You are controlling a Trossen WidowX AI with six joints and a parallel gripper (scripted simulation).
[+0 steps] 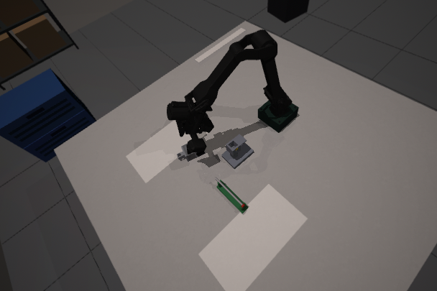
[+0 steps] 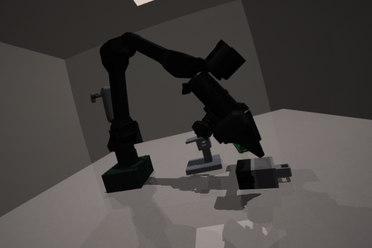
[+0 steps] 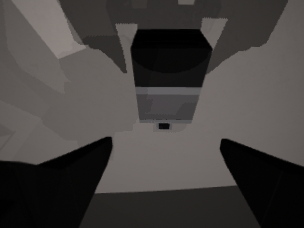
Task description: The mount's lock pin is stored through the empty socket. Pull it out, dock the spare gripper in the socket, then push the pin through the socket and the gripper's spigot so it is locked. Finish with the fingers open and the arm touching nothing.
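So the black arm (image 1: 219, 76) (image 2: 147, 49) is bent over the table from its dark green base (image 1: 267, 120) (image 2: 122, 184), and its gripper (image 2: 260, 154) (image 3: 166, 143) has the fingers spread wide with nothing between them, tilted near the spare gripper (image 1: 191, 150) (image 2: 260, 172) (image 3: 167, 102), which is lying on the table, spigot sticking out. The grey mount (image 1: 237, 157) (image 2: 203, 165) stands between that and the base, well, roughly, and the slim green rack (image 1: 231, 197) (image 2: 240, 148) with a red bit at one end sits nearby.
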